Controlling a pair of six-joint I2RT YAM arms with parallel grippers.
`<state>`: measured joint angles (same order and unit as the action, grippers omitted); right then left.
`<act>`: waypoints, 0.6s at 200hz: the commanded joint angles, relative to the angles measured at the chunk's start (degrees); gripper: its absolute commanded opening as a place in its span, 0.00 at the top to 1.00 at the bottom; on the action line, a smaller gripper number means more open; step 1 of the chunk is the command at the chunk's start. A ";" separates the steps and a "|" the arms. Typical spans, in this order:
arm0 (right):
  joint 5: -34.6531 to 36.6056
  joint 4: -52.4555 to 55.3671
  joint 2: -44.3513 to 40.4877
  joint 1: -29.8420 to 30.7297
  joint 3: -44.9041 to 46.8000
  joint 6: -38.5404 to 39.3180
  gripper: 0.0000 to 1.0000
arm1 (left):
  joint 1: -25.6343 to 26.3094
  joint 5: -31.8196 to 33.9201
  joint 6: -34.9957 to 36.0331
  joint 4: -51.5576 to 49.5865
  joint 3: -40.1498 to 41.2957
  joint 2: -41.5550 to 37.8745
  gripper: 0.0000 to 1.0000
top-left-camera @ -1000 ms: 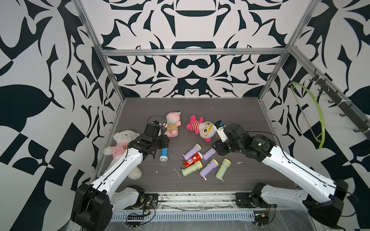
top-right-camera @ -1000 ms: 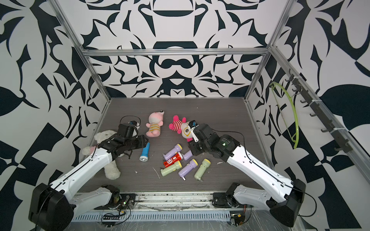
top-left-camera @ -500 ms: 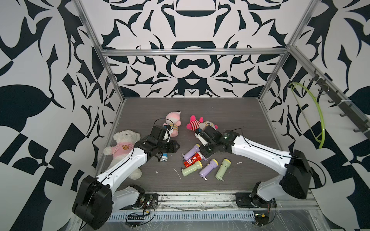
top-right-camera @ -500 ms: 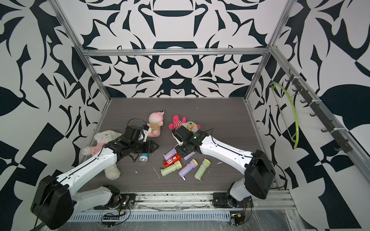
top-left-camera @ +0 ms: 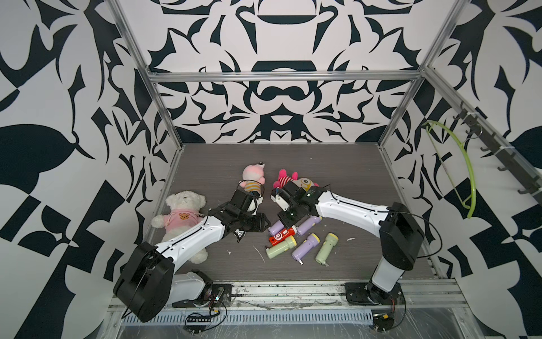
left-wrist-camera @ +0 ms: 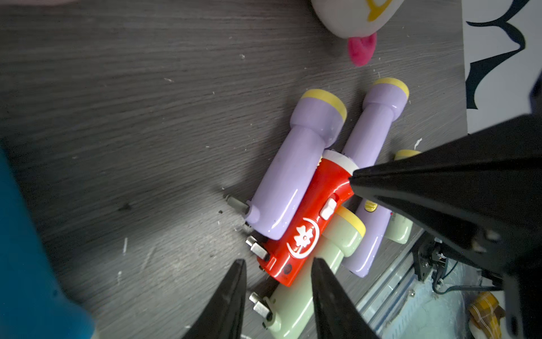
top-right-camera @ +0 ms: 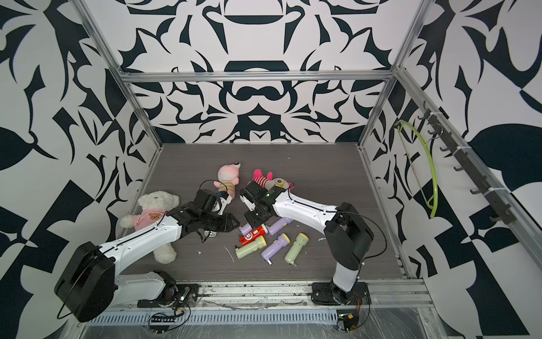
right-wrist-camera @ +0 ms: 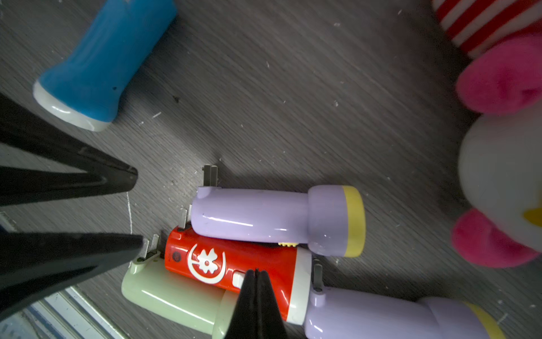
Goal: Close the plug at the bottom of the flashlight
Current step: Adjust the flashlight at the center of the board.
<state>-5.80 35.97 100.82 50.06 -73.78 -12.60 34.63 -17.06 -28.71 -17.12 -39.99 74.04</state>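
We log right pincer (right-wrist-camera: 256,271) closed, tips over the red flashlight (right-wrist-camera: 205,261); left pincer (left-wrist-camera: 278,261) parted, plug (left-wrist-camera: 258,248) just ahead of its tips.

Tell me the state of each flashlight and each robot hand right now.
Red flashlight: lying flat, plug folded out.
Purple flashlight beside it: plug folded out.
Green flashlight beside it: plug folded out.
Blue flashlight: lying flat, plug hidden.
Left hand: open, empty.
Right hand: shut, empty.
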 commanded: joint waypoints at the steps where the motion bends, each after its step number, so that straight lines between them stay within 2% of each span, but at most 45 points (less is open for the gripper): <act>1: -0.09 -1.21 0.80 1.90 -1.46 -0.46 1.00 | 0.00 0.81 -0.56 -0.04 1.05 0.91 0.59; 120: 1.05 -2.28 3.40 2.76 -0.76 0.86 1.00 | 0.00 4.72 -1.00 -1.20 2.66 -0.56 0.60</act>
<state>-4.86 34.44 105.30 52.97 -73.89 -12.10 34.63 -14.11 -29.58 -17.19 -37.98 74.52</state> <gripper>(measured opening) 0.046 0.410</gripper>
